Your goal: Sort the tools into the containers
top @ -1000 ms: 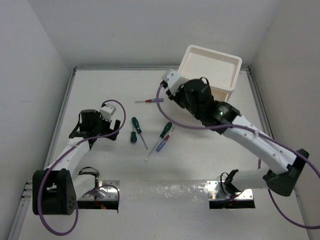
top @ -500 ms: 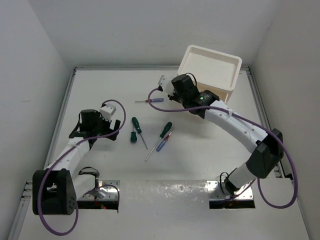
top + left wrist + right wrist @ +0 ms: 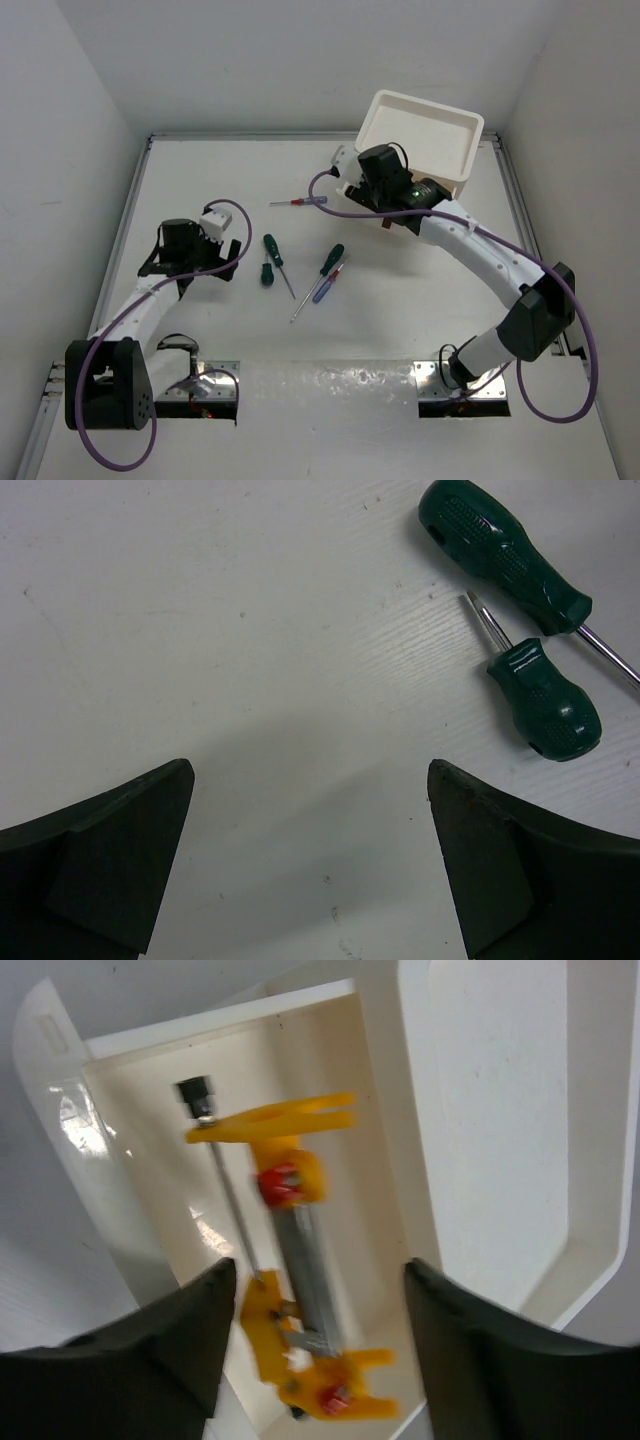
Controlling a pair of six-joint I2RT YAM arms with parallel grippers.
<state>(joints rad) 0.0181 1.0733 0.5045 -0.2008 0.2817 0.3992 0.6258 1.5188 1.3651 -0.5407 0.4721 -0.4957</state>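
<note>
I've swung the right gripper (image 3: 320, 1295) to the far-right corner — fingers wide over the yellow tool (image 3: 285, 1175) in the open drawer (image 3: 130, 1150); left gripper (image 3: 310, 815) wide, screwdrivers (image 3: 271, 249) unsorted.

- Drawers (image 3: 463, 135): white; open drawer cream inside.
- Clamp (image 3: 300, 1260) in the drawers: yellow-orange, red buttons, grey bar, black knob.
- Long screwdriver (image 3: 505, 555), left of the drawers: dark green handle, dotted grip.
- Stubby screwdriver (image 3: 545, 700): dark green.
- Thin screwdrivers (image 3: 305, 201): red and blue.
- Cables (image 3: 246, 222): purple.
</note>
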